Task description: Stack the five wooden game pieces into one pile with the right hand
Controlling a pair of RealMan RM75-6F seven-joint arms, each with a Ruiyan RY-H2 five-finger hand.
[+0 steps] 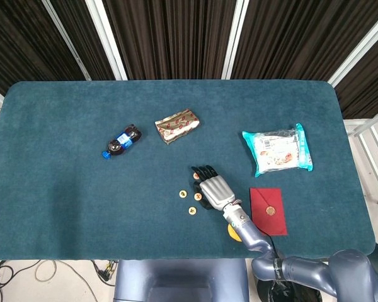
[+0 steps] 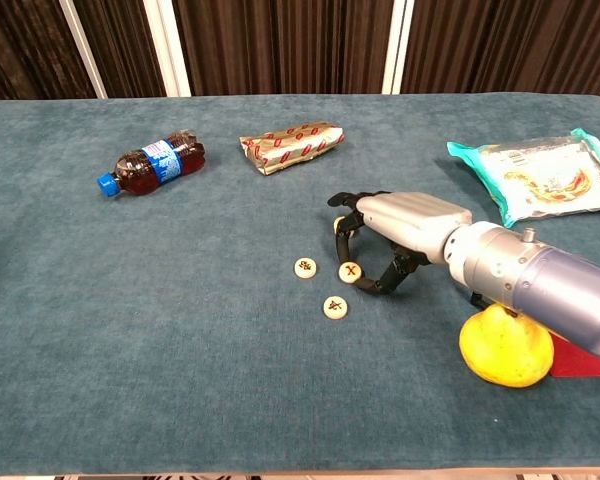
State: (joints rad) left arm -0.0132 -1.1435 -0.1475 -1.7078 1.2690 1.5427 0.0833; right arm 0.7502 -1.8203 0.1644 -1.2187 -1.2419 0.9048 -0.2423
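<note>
Three round wooden pieces show plainly on the blue table [image 2: 180, 380]. One with a red X [image 2: 350, 271] [image 1: 198, 195] lies between a fingertip and the thumb of my right hand [image 2: 400, 235] [image 1: 213, 189], which arches over it and pinches it low on the cloth. A second piece [image 2: 305, 267] [image 1: 183, 194] lies just left of it. A third [image 2: 335, 306] [image 1: 192, 211] is nearer the front edge. Another piece [image 1: 195, 176] peeks out by the far fingertips. I cannot see a fifth. Only the tip of my left hand shows, at the left edge of the head view.
A small dark drink bottle [image 2: 150, 163] and a gold-wrapped snack [image 2: 290, 145] lie further back. A teal food packet [image 2: 545, 180] is at the right. A yellow fruit [image 2: 505, 345] and a red envelope [image 1: 268, 210] sit under and beside my right forearm.
</note>
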